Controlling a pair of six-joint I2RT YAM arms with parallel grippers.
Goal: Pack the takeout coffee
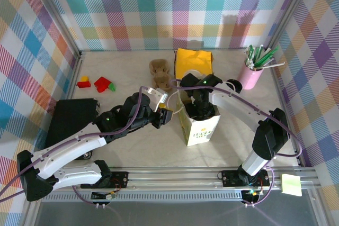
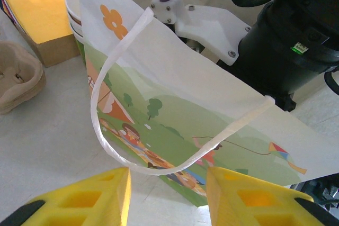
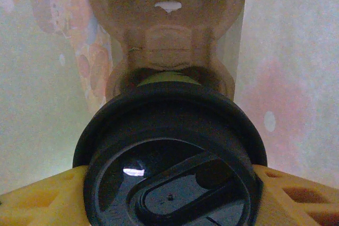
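Plaid walls, pale desk (image 1: pixel 132 149) — mid-desk a paper bag (image 1: pixel 201 129) stands open. Inside, the right hand (image 3: pixel 169 205) grips the takeout coffee (image 3: pixel 169 146) upright, pulp tray (image 3: pixel 169 35) straight below; left hand (image 2: pixel 167 194) half open, empty, beside the handle (image 2: pixel 103 130).

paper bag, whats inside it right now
A brown pulp cup tray lies at the bottom. Above it the right end effector holds the takeout coffee; its black lid covers the cup body and part of the tray.
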